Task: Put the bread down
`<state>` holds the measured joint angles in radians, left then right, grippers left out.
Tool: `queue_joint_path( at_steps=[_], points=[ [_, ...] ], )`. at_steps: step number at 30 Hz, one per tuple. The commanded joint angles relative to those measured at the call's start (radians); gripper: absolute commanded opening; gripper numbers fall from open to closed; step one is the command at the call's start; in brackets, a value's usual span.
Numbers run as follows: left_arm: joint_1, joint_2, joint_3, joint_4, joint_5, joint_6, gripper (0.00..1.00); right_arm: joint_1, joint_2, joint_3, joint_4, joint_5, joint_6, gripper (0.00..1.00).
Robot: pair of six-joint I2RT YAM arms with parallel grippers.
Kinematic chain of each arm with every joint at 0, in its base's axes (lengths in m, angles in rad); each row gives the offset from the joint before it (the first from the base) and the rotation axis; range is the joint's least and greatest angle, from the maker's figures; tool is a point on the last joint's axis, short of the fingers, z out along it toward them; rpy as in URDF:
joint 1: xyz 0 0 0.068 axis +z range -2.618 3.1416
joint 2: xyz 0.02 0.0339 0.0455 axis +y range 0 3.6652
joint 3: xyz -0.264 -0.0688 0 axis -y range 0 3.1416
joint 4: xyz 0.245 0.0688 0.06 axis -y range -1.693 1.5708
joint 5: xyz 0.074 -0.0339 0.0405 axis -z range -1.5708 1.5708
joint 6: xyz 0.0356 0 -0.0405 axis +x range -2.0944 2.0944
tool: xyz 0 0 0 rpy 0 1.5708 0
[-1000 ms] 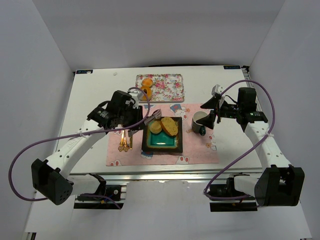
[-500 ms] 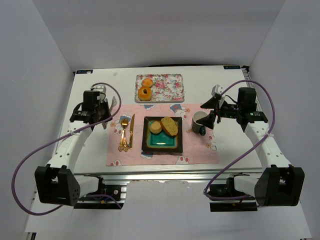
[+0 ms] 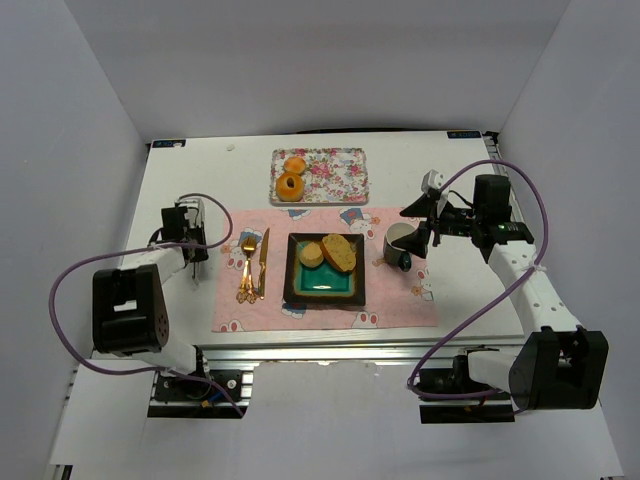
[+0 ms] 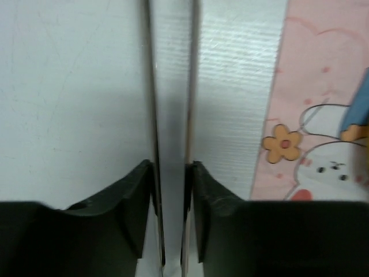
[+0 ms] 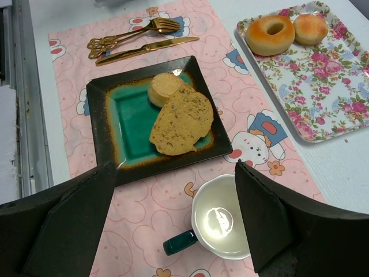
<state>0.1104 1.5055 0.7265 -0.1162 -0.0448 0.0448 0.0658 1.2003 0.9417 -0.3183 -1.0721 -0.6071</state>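
Both pieces of bread lie on the square green plate [image 3: 324,295]. The small round bun [image 3: 311,254] [image 5: 164,88] is at the plate's [image 5: 130,124] far left, and the oval toasted slice [image 3: 341,252] [image 5: 183,121] leans against it. My left gripper [image 3: 190,228] [image 4: 172,167] is far left of the plate, low over the white table by the pink placemat's edge. Its jaws are a narrow gap apart with metal tongs between them. My right gripper [image 3: 425,225] [image 5: 173,167] hangs wide open and empty above a white cup [image 5: 222,222].
The cup [image 3: 400,240] with a dark green handle sits right of the plate. A gold fork [image 3: 247,270] and knife [image 3: 262,262] lie left of it on the placemat [image 3: 400,300]. A floral tray [image 3: 335,175] at the back holds a donut [image 3: 291,186] and a roll.
My left arm has drawn back from the plate's left corner to the table's left side and folded up. The bread stays on the plate. The right arm has not moved.
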Motion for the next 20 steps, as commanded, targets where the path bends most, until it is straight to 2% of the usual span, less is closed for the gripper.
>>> queue_joint_path(
  at_steps=[1,3,4,5,6,8,9,10,11,12,15,20],
  points=[
    [0.032,0.028,-0.010,0.052,-0.012,-0.014,0.45,0.003,0.002,0.035,0.001,0.000,-0.022,0.88],
    [0.041,0.036,-0.013,0.046,-0.018,-0.031,0.53,0.003,0.008,0.039,-0.011,0.006,-0.026,0.88],
    [0.044,0.032,-0.019,0.047,-0.015,-0.034,0.67,0.005,0.019,0.051,-0.021,0.017,-0.028,0.88],
    [0.049,0.025,-0.022,0.047,-0.017,-0.034,0.75,0.005,0.024,0.058,-0.043,0.020,-0.026,0.89],
    [0.051,0.018,-0.024,0.047,-0.023,-0.034,0.80,0.006,0.030,0.069,-0.060,0.044,-0.020,0.89],
    [0.057,-0.014,-0.027,0.047,-0.027,-0.034,0.83,0.011,0.041,0.089,-0.052,0.092,0.038,0.89],
    [0.060,-0.025,-0.024,0.041,-0.032,-0.064,0.84,0.014,0.042,0.092,-0.038,0.172,0.071,0.89],
    [0.066,-0.039,-0.021,0.036,-0.029,-0.068,0.94,0.017,0.044,0.094,-0.015,0.225,0.170,0.89],
    [0.069,-0.065,-0.012,0.021,-0.027,-0.071,0.98,0.023,0.047,0.100,0.019,0.289,0.220,0.89],
    [0.071,-0.082,-0.007,0.012,-0.027,-0.082,0.98,0.026,0.051,0.109,0.022,0.417,0.257,0.89],
    [0.072,-0.152,0.007,-0.020,-0.018,-0.114,0.98,0.034,0.085,0.167,-0.002,0.625,0.361,0.89],
    [0.074,-0.304,-0.001,-0.063,0.005,-0.203,0.98,0.034,0.099,0.215,0.007,0.713,0.411,0.90]
  ],
)
